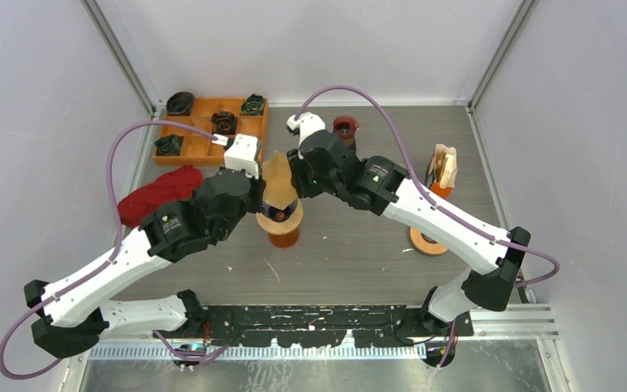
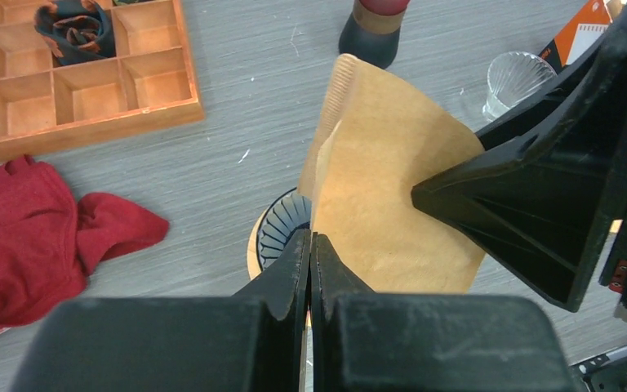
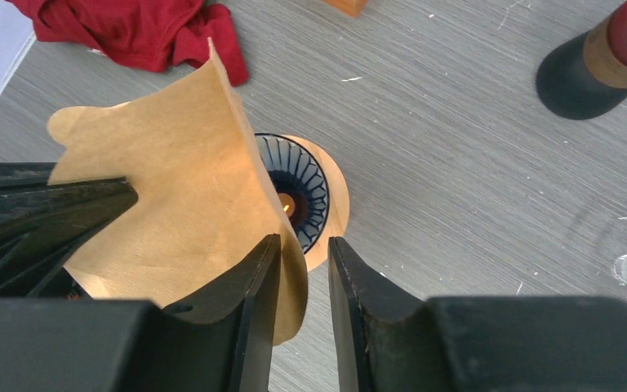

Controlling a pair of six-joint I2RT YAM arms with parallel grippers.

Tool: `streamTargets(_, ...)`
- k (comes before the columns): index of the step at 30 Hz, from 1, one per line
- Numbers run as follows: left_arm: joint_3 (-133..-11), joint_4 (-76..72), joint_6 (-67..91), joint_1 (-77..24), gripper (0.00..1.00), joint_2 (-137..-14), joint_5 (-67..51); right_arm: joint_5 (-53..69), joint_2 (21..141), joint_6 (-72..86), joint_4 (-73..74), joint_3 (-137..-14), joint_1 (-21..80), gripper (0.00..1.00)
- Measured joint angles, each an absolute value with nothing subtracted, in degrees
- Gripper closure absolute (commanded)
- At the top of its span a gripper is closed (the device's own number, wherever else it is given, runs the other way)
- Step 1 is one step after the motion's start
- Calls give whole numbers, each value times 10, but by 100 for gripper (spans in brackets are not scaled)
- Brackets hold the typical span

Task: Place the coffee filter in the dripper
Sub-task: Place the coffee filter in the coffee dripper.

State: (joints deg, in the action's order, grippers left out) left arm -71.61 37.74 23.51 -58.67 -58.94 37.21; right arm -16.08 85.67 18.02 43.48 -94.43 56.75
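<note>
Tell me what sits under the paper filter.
The dark ribbed dripper on its round base sits below the filter. The filter hides part of it.

The grey wood-grain table (image 1: 359, 253) carried an orange compartment tray (image 1: 202, 106), a crumpled red cloth (image 1: 157, 194), a red-rimmed dark cup (image 1: 344, 127) and a dark ribbed dripper (image 3: 302, 192).

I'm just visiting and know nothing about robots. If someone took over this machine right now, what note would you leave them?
Left pincer: shut on one edge of the coffee filter, holding it in the air over the dripper.
Right pincer: open, touching the paper's opposite edge.
Done: filter lifted and lined up above the dripper.
Left to do: spread it open, lower it into the dripper, let go.
</note>
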Motion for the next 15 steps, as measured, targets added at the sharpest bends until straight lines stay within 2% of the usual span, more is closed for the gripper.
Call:
streamTargets(6, -734, 401, 242, -580, 100, -601, 342, -133, 865, 178, 421, -952, 566, 67)
streamTargets(15, -767, 442, 253, -565, 100, -619, 313, -98, 881, 176, 413, -955, 547, 87)
